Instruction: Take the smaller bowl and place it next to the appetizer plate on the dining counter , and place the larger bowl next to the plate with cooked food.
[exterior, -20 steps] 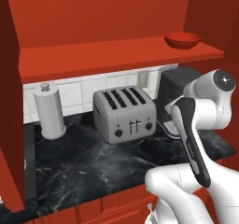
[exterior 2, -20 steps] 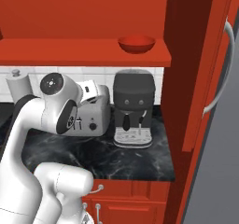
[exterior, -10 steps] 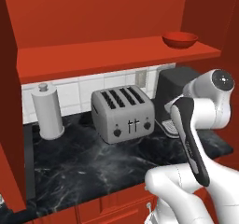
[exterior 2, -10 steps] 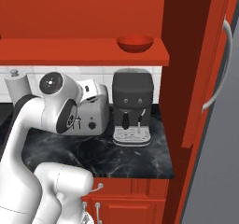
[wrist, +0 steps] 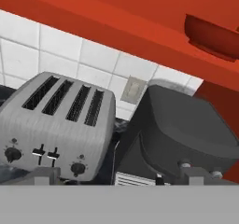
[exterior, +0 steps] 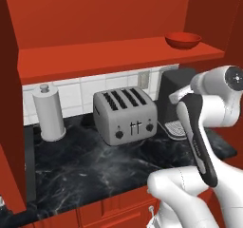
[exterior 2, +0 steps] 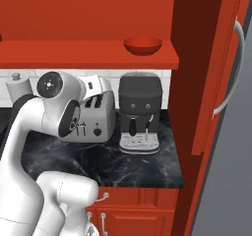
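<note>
Nearest the cameras, the white jointed robot arm [exterior: 204, 127] rises folded in front of the table, its elbow high and its hand pointed toward the back wall. The gripper [wrist: 123, 177] shows as two small tips at the bottom of the hand view; the fingers stand fully apart with nothing between them.

Beyond the arm lies the black marble table with white veins [exterior: 95, 167], set over red cabinet fronts. On it, from the left of the left base view: a white cylindrical paper-towel holder [exterior: 49, 112], a silver four-slot toaster with two front dials [exterior: 124, 115], and a black box-shaped coffee machine with a steel drip tray [exterior 2: 140, 111]. The toaster and coffee machine stand just beside each other. Behind them runs a white tiled wall carrying a pale outlet plate [wrist: 133, 90].

Farthest and highest, a red shelf [exterior: 118, 56] spans the alcove above the appliances. The small shallow glossy red bowl [exterior: 183, 40] sits upright on this shelf, above the coffee machine and well apart from the gripper.

Step in hand, as judged: approach to the smaller bowl; no pick-up has begun. The next move calls for raising the hand to shelf height, keeping clear of the shelf's front edge, aligning the open fingers across the bowl's rim, then closing. The shallow glossy rim may slip under a light pinch.
</note>
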